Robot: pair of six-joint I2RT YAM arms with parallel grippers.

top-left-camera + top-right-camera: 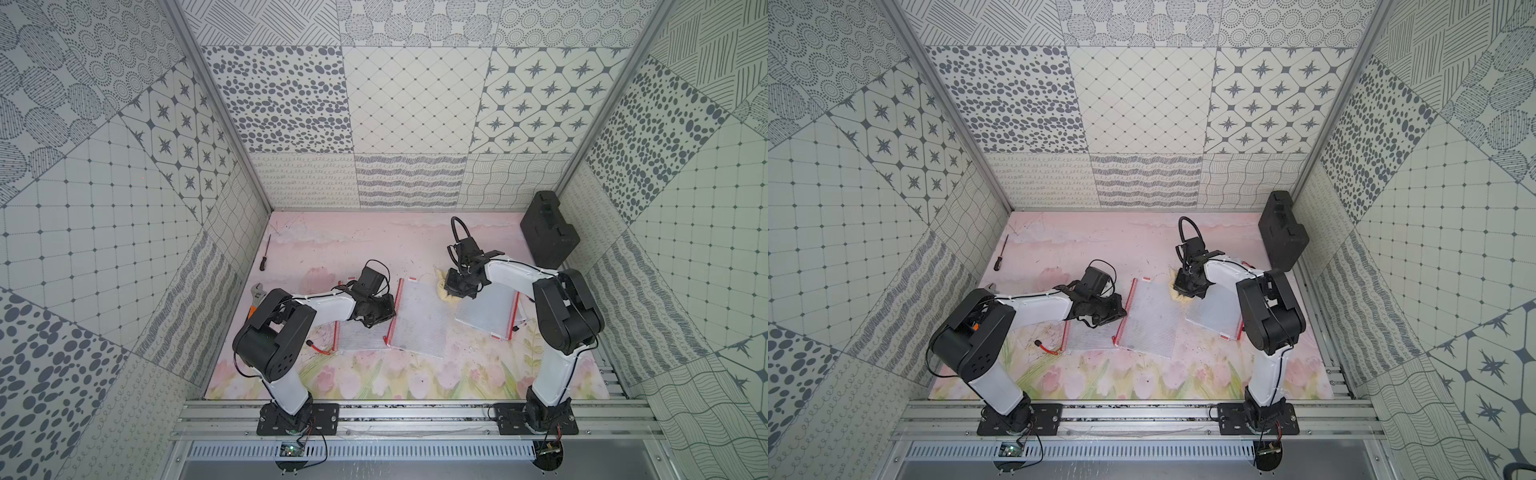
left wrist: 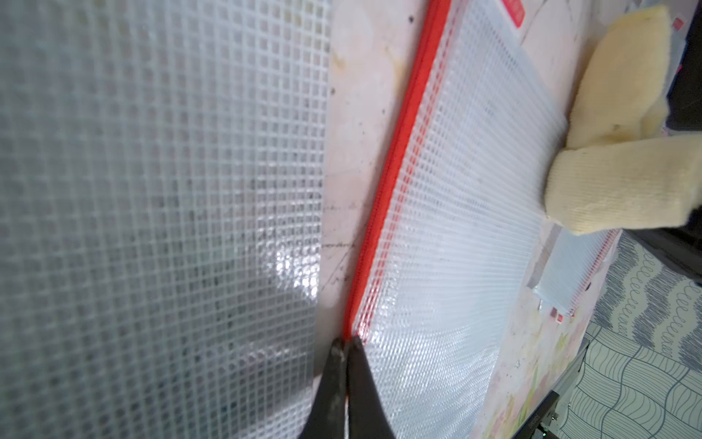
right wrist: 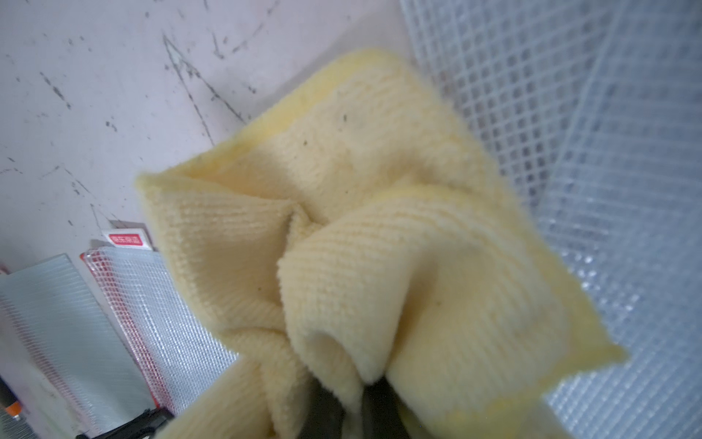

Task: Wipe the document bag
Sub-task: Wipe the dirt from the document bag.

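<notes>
While your right end effector (image 1: 455,293) pinches the yellow cloth (image 1: 441,286) atop the right document bag (image 1: 486,313), your left end effector (image 2: 345,344), pressed together, touches the zipper (image 2: 387,178) of the middle document bag (image 1: 419,326).

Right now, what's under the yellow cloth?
Around the yellow cloth, shut in the right gripper, show the right document bag's mesh on one side and scratched pink mat on the other. How far the bag's corner runs beneath is covered.

Pale yellow cloth (image 3: 361,247), clear white-gridded document bag (image 1: 419,320) with red zip edge (image 2: 383,190), pink tulip-print table (image 1: 353,245), black case (image 1: 548,237).
</notes>
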